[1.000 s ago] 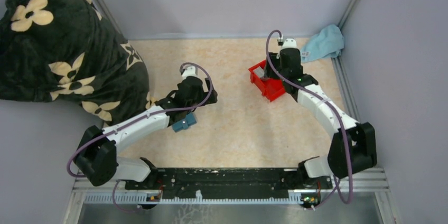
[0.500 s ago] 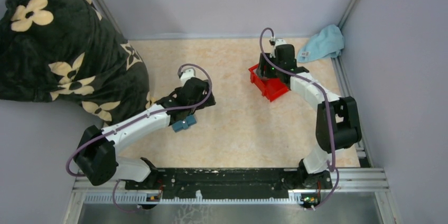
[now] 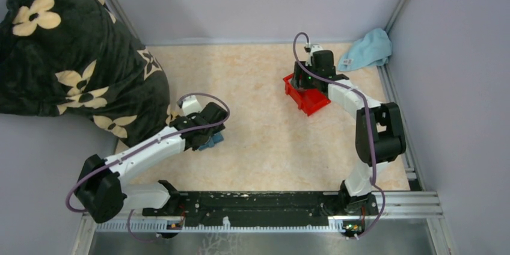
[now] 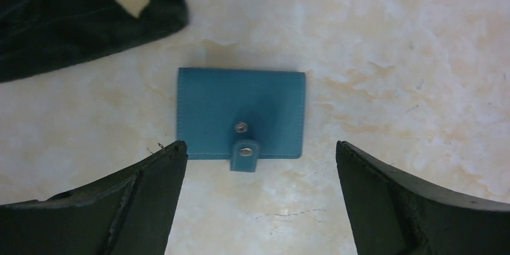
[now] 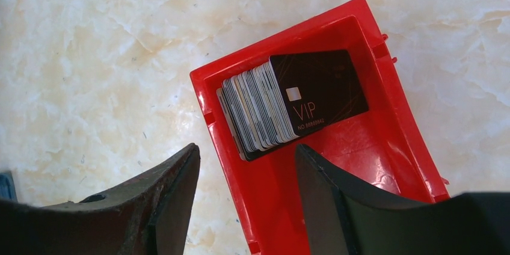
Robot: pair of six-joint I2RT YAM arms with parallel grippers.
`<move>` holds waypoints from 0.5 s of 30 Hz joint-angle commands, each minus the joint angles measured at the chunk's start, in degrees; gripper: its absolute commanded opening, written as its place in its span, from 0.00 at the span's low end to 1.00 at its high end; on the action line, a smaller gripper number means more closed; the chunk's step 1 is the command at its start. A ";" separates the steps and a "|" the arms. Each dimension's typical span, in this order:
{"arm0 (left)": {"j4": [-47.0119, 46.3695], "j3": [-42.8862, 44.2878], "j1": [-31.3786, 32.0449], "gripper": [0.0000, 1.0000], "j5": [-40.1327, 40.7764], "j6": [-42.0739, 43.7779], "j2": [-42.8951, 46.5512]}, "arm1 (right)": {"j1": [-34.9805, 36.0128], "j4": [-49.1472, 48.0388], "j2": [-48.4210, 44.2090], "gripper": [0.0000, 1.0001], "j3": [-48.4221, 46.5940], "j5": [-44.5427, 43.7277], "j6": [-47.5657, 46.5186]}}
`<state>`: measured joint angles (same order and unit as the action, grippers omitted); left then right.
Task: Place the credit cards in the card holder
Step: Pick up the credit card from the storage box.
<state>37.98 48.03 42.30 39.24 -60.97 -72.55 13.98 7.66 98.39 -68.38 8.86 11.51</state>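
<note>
The teal-blue rectangular folding card holder lies folded flat on the marbled beige table, its snap strap pointing toward the left gripper, whose jaws stand wide apart above it. Across the table, the right gripper hovers, jaws apart, over a red plastic bin holding the stack of thin credit cards, a black VIP card uppermost.

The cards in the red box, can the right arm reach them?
Probably yes. The right arm hangs over the red box with its jaws open, and nothing covers the cards. They sit packed together by one wall, so pinching just one may be tricky.
</note>
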 commanded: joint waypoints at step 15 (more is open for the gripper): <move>6.13 -17.09 -4.58 0.63 3.14 -24.33 18.44 | -0.53 -1.20 0.79 0.60 -4.81 -0.93 -2.82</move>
<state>40.58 32.01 38.35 39.88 -74.59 -55.27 13.96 8.08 99.44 -70.26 8.64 9.98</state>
